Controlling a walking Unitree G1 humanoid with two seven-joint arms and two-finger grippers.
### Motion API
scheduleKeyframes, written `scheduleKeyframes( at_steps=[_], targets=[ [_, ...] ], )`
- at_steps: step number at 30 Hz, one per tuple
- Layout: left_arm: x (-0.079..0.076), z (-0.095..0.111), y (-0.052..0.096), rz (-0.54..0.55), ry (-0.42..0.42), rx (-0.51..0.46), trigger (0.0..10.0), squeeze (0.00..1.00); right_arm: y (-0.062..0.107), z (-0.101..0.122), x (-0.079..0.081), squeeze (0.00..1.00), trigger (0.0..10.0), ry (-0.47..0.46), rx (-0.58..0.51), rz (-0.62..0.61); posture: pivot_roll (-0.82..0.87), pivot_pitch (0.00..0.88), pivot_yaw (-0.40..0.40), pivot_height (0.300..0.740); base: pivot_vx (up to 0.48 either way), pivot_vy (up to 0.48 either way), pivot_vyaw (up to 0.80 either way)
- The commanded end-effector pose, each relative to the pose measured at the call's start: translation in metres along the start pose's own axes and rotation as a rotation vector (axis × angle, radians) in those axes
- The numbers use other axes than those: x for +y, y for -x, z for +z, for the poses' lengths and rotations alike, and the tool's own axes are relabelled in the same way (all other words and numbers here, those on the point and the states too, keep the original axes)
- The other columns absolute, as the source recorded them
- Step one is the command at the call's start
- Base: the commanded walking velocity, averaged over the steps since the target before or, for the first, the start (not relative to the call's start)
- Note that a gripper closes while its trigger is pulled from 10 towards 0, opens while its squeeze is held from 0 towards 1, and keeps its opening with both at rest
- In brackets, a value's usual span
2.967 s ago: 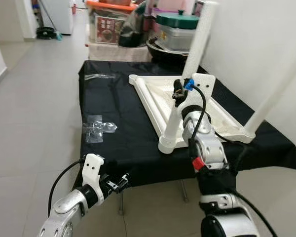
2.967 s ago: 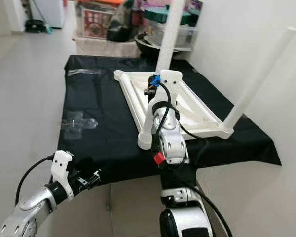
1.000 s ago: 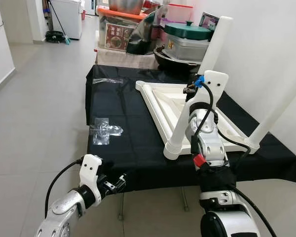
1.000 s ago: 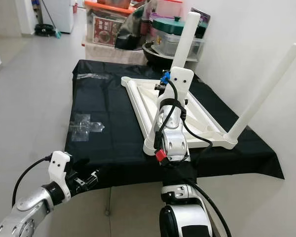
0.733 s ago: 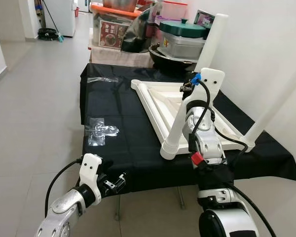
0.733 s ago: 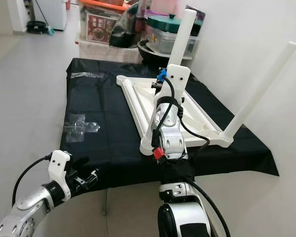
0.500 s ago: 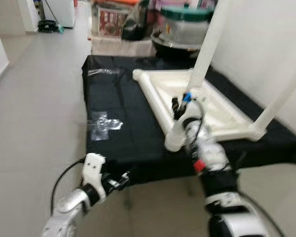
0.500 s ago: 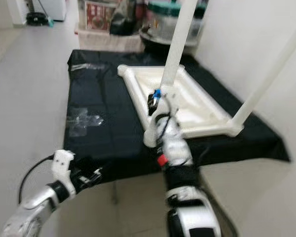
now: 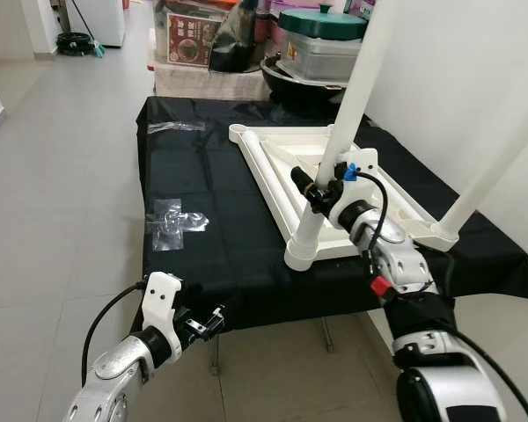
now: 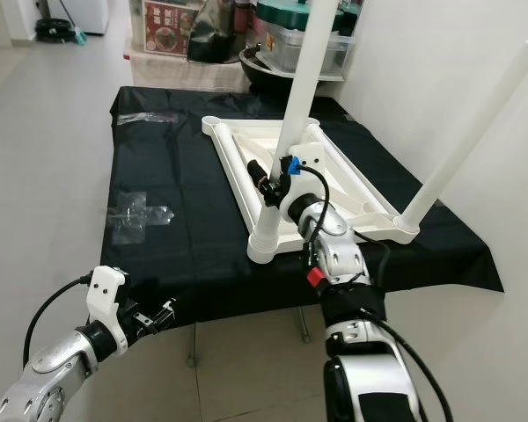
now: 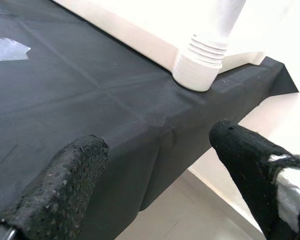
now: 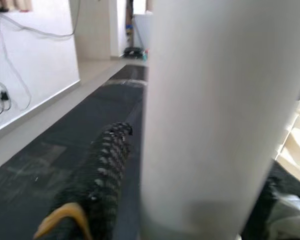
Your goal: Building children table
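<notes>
A white children's table (image 9: 266, 172) lies upside down on a black-clothed table (image 9: 220, 264). Its near leg (image 9: 339, 145) rises from a ribbed socket (image 9: 303, 254) at the near corner, and a second leg (image 9: 497, 154) rises at the right corner. My right gripper (image 9: 306, 183) is shut on the near leg a little above the socket. In the right wrist view the leg (image 12: 205, 115) sits between both fingers (image 12: 102, 170). My left gripper (image 9: 207, 322) hangs low in front of the table's near edge, open, its fingers (image 11: 65, 185) apart with nothing between them.
Clear tape is stuck in a cross on the cloth at the left, and another strip (image 9: 176, 127) lies at the far left corner. Storage boxes and a lidded pot (image 9: 321, 35) are stacked behind the table. A white wall stands close on the right, and tiled floor (image 9: 53, 176) lies to the left.
The camera has shifted. My right forearm has come down and swung out to the right, with its gripper still on the near leg. The left arm has hardly moved.
</notes>
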State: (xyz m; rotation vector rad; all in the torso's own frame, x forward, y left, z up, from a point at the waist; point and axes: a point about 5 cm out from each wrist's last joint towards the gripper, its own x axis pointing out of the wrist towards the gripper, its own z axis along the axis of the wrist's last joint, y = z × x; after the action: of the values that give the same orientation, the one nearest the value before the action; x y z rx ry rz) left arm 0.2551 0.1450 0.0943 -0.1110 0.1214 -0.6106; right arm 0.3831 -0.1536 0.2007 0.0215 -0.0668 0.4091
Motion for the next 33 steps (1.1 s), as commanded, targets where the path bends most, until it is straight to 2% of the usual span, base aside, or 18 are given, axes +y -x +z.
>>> scheduleKeyframes(
  at_steps=[1,7,8,9,11,13,16,19,21,22,25,26,27,29,30,31,32,33],
  targets=[
    [0.0,-0.001,-0.001,-0.011,-0.015,0.01,10.0,0.0,0.0,0.002,-0.005,0.0,0.0,0.017,-0.005,0.002,0.06,0.0,-0.149,0.74,0.0,0.0,0.0],
    [0.0,0.0,0.0,-0.004,-0.015,0.008,10.0,0.0,-0.003,0.002,-0.015,0.0,0.0,-0.014,-0.011,-0.136,0.06,0.0,-0.152,0.74,0.0,0.0,0.0],
    [0.0,0.0,0.001,-0.004,-0.014,0.009,10.0,0.0,-0.003,0.001,-0.018,0.0,0.0,-0.012,-0.01,-0.234,0.06,0.0,-0.154,0.74,0.0,0.0,0.0],
    [0.0,0.0,0.001,-0.004,-0.014,0.009,10.0,0.0,-0.003,0.001,-0.018,0.0,0.0,-0.012,-0.01,-0.234,0.06,0.0,-0.154,0.74,0.0,0.0,0.0],
    [0.0,-0.001,0.002,0.0,-0.014,0.013,10.0,0.0,0.009,-0.005,-0.033,0.0,0.0,-0.018,-0.006,-0.604,0.06,0.0,-0.155,0.74,0.0,0.0,0.0],
    [0.0,-0.001,0.001,0.002,-0.013,0.011,10.0,0.0,0.018,-0.015,-0.019,0.0,0.0,-0.034,0.003,-0.769,0.07,0.0,-0.154,0.74,0.0,0.0,0.0],
    [0.0,-0.001,0.001,0.002,-0.012,0.009,10.0,0.0,0.019,-0.018,-0.013,0.0,0.0,-0.04,0.005,-0.779,0.07,0.0,-0.154,0.74,0.0,0.0,0.0],
    [-0.001,-0.001,0.0,-0.004,-0.013,0.011,10.0,0.0,0.01,-0.028,0.021,0.0,0.0,-0.091,0.042,-0.696,0.06,0.0,-0.152,0.74,0.0,0.0,0.0],
    [-0.001,-0.001,-0.001,-0.005,-0.013,0.012,10.0,0.0,0.007,-0.03,0.027,0.0,0.0,-0.104,0.054,-0.668,0.06,0.0,-0.152,0.74,0.0,0.0,0.0],
    [-0.001,-0.001,-0.001,-0.005,-0.014,0.012,10.0,0.0,0.002,-0.03,0.032,0.0,10.0,-0.11,0.063,-0.605,0.06,0.0,-0.155,0.74,0.0,0.0,0.0],
    [-0.001,0.0,-0.001,-0.004,-0.014,0.011,10.0,0.0,0.0,-0.029,0.032,0.0,10.0,-0.125,0.055,-0.59,0.06,0.0,-0.157,0.74,0.0,0.0,0.0],
    [-0.001,-0.001,-0.002,-0.002,-0.014,0.011,10.0,0.0,-0.002,-0.026,0.03,1.0,10.0,-0.123,0.049,-0.571,0.06,0.0,-0.157,0.74,0.0,0.0,0.0],
    [-0.001,-0.001,-0.001,-0.001,-0.012,0.01,10.0,0.0,-0.004,-0.014,0.025,1.0,10.0,-0.127,0.006,-0.546,0.06,0.0,-0.158,0.74,0.0,0.0,0.0],
    [-0.002,-0.001,-0.001,-0.001,-0.01,0.009,10.0,0.0,-0.005,-0.01,0.023,1.0,10.0,-0.124,0.002,-0.534,0.05,0.0,-0.158,0.74,0.0,0.0,0.0],
    [-0.002,-0.001,-0.001,-0.001,-0.009,0.009,10.0,0.0,-0.006,-0.007,0.022,0.87,10.0,-0.129,-0.003,-0.502,0.05,0.0,-0.158,0.74,0.0,0.0,0.0],
    [-0.002,-0.001,-0.002,-0.001,-0.008,0.008,10.0,0.0,-0.01,-0.002,0.025,0.0,10.0,-0.158,-0.019,-0.377,0.05,0.0,-0.155,0.74,0.0,0.0,0.0],
    [-0.002,-0.001,-0.002,-0.002,-0.007,0.008,10.0,0.0,-0.013,0.003,0.027,0.0,10.0,-0.179,-0.034,-0.286,0.05,0.0,-0.155,0.74,0.0,0.0,0.0],
    [-0.002,-0.001,-0.002,-0.002,-0.007,0.008,10.0,0.0,-0.013,0.003,0.027,0.0,10.0,-0.179,-0.034,-0.286,0.05,0.0,-0.155,0.74,0.0,0.0,0.0]
  ],
)
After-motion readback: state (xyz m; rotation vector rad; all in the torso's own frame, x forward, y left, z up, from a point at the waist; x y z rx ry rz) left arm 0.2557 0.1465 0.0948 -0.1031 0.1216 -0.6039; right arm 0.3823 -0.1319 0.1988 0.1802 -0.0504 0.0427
